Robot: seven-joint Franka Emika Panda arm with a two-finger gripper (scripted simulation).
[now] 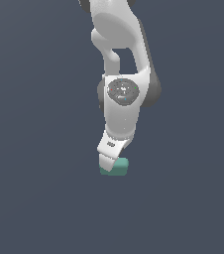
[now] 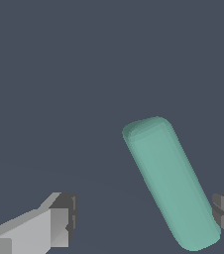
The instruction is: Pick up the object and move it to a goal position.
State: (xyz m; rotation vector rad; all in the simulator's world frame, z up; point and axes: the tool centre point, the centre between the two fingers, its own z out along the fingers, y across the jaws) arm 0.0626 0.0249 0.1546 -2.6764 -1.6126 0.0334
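Arm (image 1: pixel 121 59): reaching straight down, wrist low | Gripper (image 2: pixel 143 218): pointing downward, jaws spread wide apart | Fingers (image 2: pixel 59 221): gap between them, nothing clamped

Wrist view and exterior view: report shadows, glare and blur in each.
Exterior view: flat render, no cast shadow under the teal block, soft shading on the white arm, slightly soft edges. Wrist view: no glare, block faintly double-edged, claw fingers sharp.
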